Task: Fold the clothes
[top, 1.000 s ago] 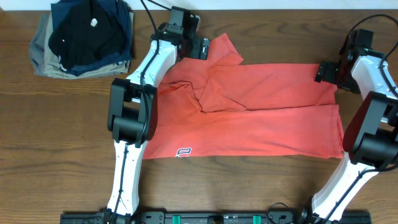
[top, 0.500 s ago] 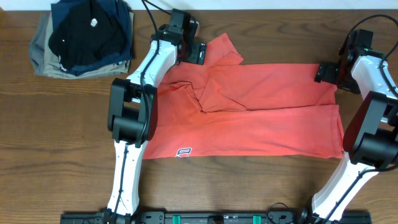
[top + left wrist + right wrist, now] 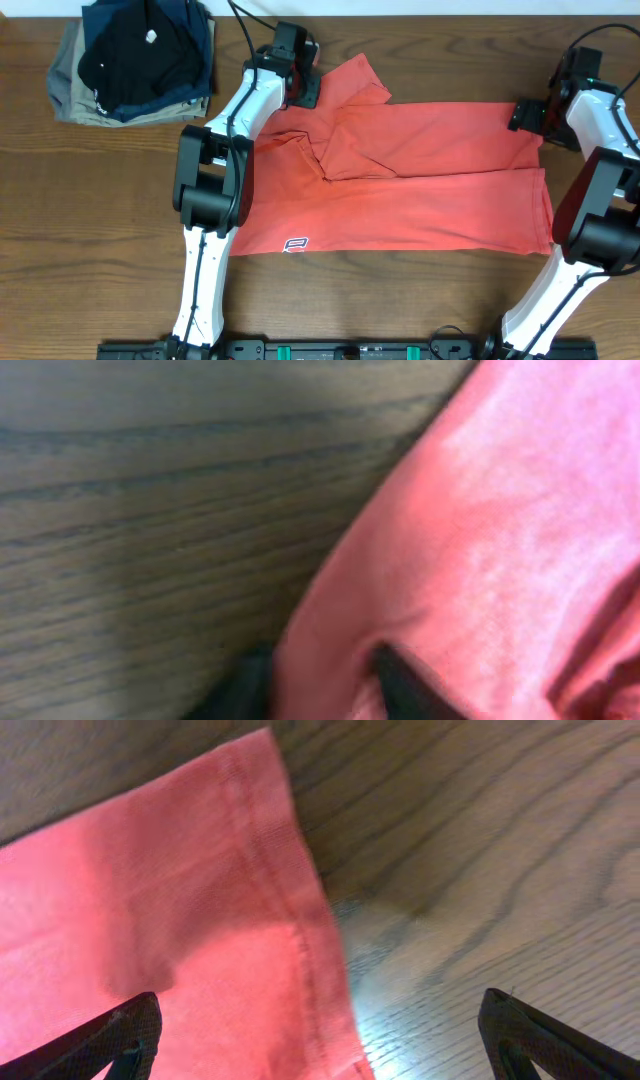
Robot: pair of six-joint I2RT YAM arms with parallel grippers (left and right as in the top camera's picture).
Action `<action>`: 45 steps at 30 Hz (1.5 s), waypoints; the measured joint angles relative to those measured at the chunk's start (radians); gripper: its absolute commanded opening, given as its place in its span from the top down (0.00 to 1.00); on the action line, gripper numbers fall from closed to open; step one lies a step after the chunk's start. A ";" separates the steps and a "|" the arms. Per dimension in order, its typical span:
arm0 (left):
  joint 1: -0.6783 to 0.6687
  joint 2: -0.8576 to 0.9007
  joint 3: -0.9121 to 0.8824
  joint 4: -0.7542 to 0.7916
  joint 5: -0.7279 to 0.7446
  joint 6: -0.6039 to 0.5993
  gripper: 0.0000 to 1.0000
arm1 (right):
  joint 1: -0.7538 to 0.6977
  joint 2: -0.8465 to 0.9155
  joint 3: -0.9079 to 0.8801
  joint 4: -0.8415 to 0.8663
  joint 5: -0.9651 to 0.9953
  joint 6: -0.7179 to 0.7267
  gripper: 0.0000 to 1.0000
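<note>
Across the middle of the brown wood-grain desk (image 3: 100, 220) lies the coral-red short-sleeved T-shirt of soft cloth (image 3: 420, 180). It is partly folded over lengthwise, with a flap turned up at its far left corner and a small white logo (image 3: 296, 243) by its near left corner. At that far left flap the left claw (image 3: 305, 88) is closing on the T-shirt's edge. The left wrist view shows a ridge of red cloth bunched between its two dark fingertips (image 3: 400, 682). The right claw (image 3: 522, 115) sits at the shirt's far right corner, spread wide and gripping nothing. One of its tips is over the stitched edge and the other over bare wood. A stack of folded black, navy and khaki garments (image 3: 135, 55) rests at the desk's far left corner, apart from the shirt.
</note>
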 measured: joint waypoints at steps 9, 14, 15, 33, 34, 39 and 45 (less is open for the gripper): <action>-0.001 0.000 -0.008 0.028 0.001 0.001 0.94 | -0.028 0.000 0.000 0.056 0.006 0.009 0.01; -0.001 0.000 -0.008 0.028 0.001 0.001 0.94 | -0.027 0.000 0.000 0.119 -0.057 -0.029 0.01; -0.001 0.000 -0.008 0.028 0.001 0.001 0.94 | -0.027 0.000 0.000 0.128 -0.067 -0.034 0.01; -0.001 0.000 -0.008 0.029 0.001 0.001 0.94 | -0.026 0.101 0.013 0.249 -0.180 -0.091 0.47; -0.001 0.000 -0.008 0.029 0.001 0.001 0.94 | -0.026 0.103 0.013 0.249 -0.182 -0.089 0.57; -0.001 0.000 -0.009 0.032 0.002 0.001 0.94 | -0.027 0.106 0.013 0.253 -0.193 -0.083 0.86; -0.001 -0.003 -0.011 0.030 0.002 0.001 0.94 | -0.027 0.106 0.014 0.242 -0.198 -0.072 0.99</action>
